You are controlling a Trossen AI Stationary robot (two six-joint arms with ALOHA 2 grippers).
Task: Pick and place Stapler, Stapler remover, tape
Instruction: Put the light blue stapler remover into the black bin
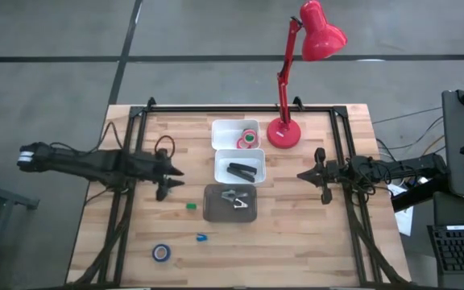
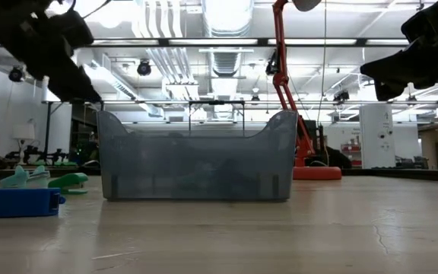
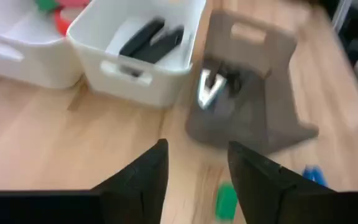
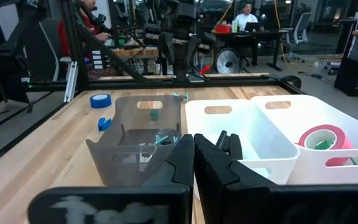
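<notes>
Left gripper [image 1: 173, 179] of yours hovering with fingers apart, blue tape [image 1: 161, 252] below-left of it, stapler [image 1: 242, 171] in white bin [image 1: 239, 153] to its right, right gripper [image 1: 306, 180] pressed together beyond.

Black stapler [image 1: 241, 171] flat in middle white bin, red and green tape [image 1: 249, 137] in far bin, blue roll [image 1: 161, 252] on table
</notes>
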